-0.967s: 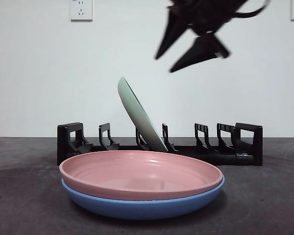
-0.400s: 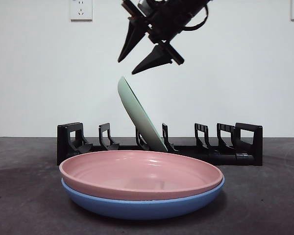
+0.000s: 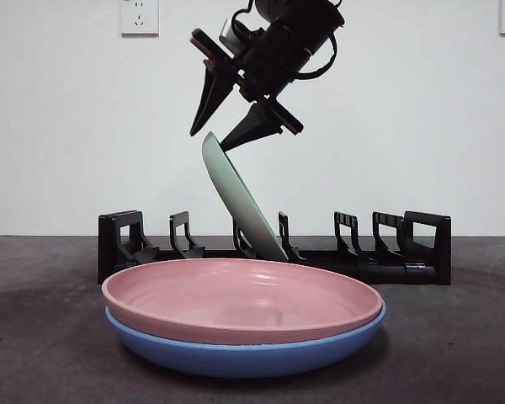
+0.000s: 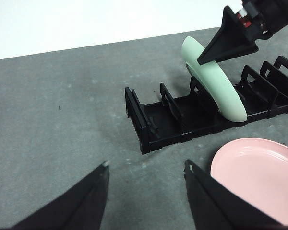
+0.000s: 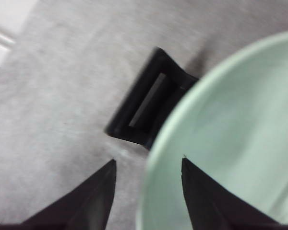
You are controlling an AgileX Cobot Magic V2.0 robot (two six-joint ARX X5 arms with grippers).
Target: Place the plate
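Note:
A pale green plate (image 3: 240, 198) leans tilted in the black dish rack (image 3: 387, 257); it also shows in the left wrist view (image 4: 213, 81) and fills the right wrist view (image 5: 230, 139). My right gripper (image 3: 212, 137) is open, just above the green plate's top rim, one jaw on each side of the edge. In the right wrist view the right gripper (image 5: 146, 165) straddles the rim. My left gripper (image 4: 146, 170) is open and empty over the bare table, short of the rack. A pink plate (image 3: 240, 299) lies stacked on a blue plate (image 3: 244, 353) at the front.
The rack (image 4: 182, 117) has several free slots on both sides of the green plate. The pink plate (image 4: 259, 165) lies close in front of the rack. A white wall with two sockets (image 3: 139, 17) stands behind the dark grey table (image 3: 34, 337).
My right gripper has come down and to the left, from the upper right to just over the green plate's top rim. The plates and rack have not moved.

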